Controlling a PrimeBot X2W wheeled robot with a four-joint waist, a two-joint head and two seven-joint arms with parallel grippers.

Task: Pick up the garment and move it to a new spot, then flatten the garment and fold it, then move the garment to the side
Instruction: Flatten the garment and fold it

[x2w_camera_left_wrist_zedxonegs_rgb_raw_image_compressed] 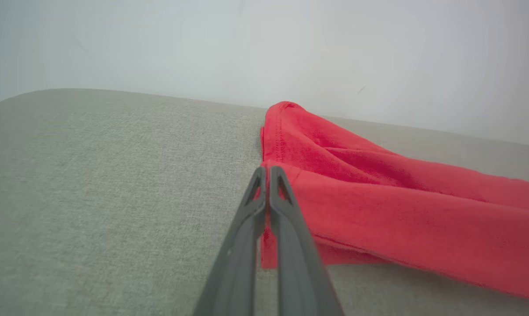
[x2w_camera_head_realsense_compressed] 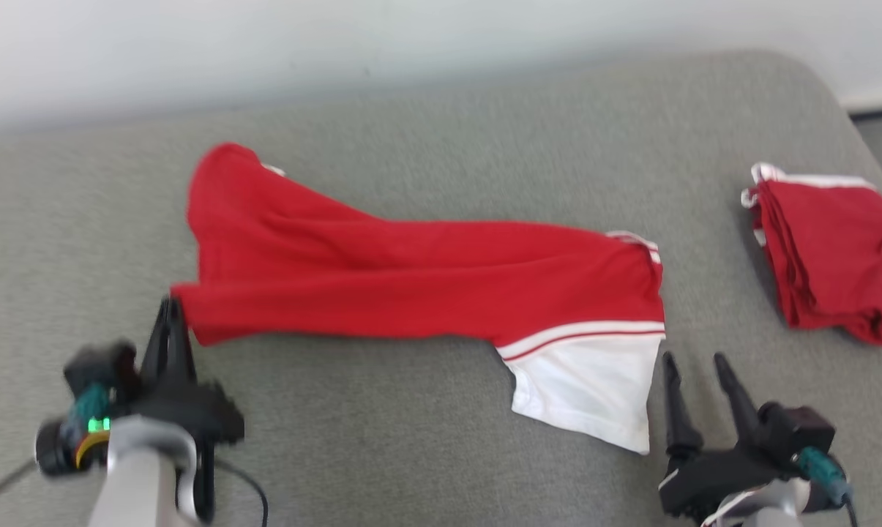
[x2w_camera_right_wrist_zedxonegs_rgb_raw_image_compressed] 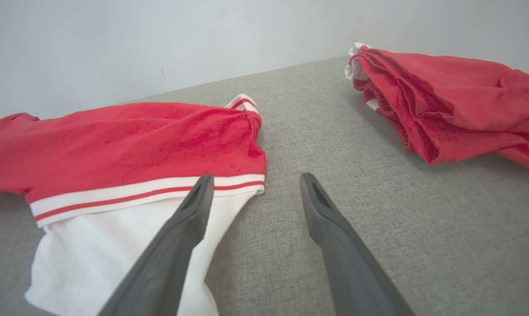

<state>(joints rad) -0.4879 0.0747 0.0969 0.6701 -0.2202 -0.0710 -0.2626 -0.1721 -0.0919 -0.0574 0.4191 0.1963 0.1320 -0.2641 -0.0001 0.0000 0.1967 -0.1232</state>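
left end effector: clamped on the near-left corner of the long red fabric garment with white panel, likely to tension it flat
right end effector: wide, empty, just beside the garment's right end, probably staged for that corner
garment: stretched across the middle of the grey woven-fabric worktop
left wrist view: confirms red cloth pinched between the fingers
right wrist view: shows the folded red cloth pile lying well apart

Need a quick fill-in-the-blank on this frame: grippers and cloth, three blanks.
The left gripper is ____ on a corner of the garment.
The right gripper stands ____, holding nothing.
In the head view, the red pile lies to the garment's ____.
Missing: shut; open; right.
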